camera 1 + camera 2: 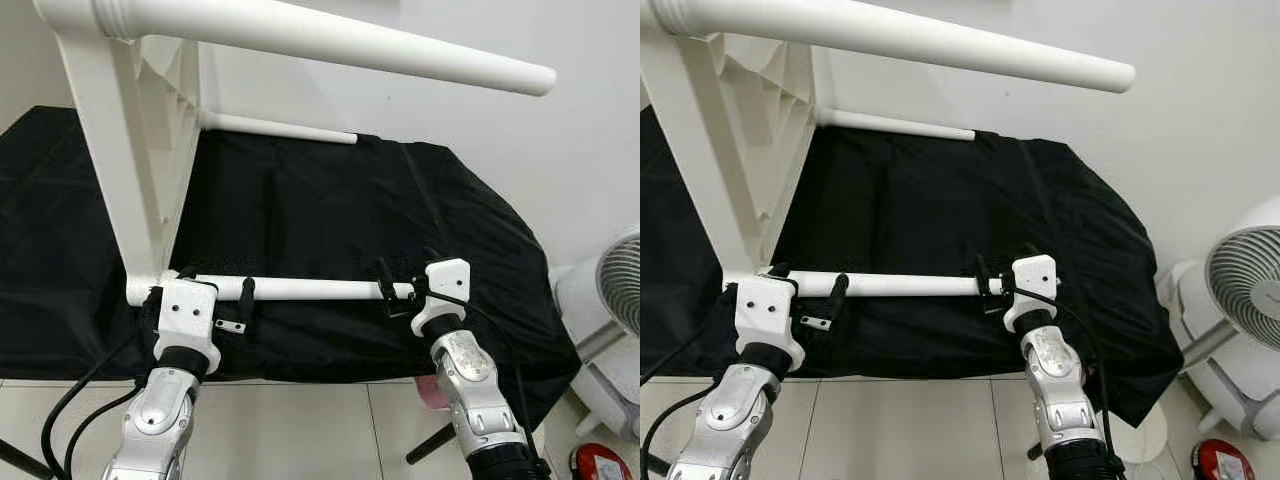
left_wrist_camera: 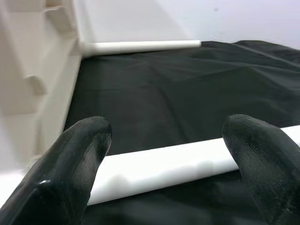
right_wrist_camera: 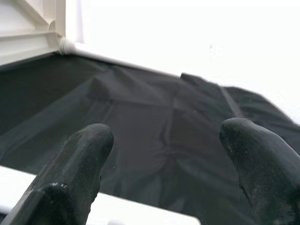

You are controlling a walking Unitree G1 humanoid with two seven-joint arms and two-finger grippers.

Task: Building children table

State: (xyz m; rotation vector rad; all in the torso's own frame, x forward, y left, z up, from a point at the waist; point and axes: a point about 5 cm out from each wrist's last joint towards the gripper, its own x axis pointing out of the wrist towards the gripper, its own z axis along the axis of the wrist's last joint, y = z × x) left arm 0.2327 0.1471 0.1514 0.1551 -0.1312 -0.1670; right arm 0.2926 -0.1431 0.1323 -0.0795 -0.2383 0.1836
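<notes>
**Both grippers at the nearest leg of an overturned child's table**

One white plastic children's table (image 1: 130, 150) lies tipped on its side on a surface draped in black cloth (image 1: 330, 210). Three of its tapered white legs can be counted: an upper leg (image 1: 330, 42) jutting out high toward the robot's right, a far leg (image 1: 280, 127) lying on the cloth near the wall, and a near leg (image 1: 310, 289) stretched along the cloth's front edge.

The left gripper (image 1: 215, 300) sits at the socket end of the near leg, arm bent up from below, jaws spread apart along the leg without closing on it. The right gripper (image 1: 400, 292) is at that leg's free tip, forearm rising steeply from the floor, jaws likewise spread wide, the leg just under them.

One white fan (image 1: 1250, 290) stands on the tiled floor (image 1: 300, 430) at the robot's right, beside the wall.
</notes>
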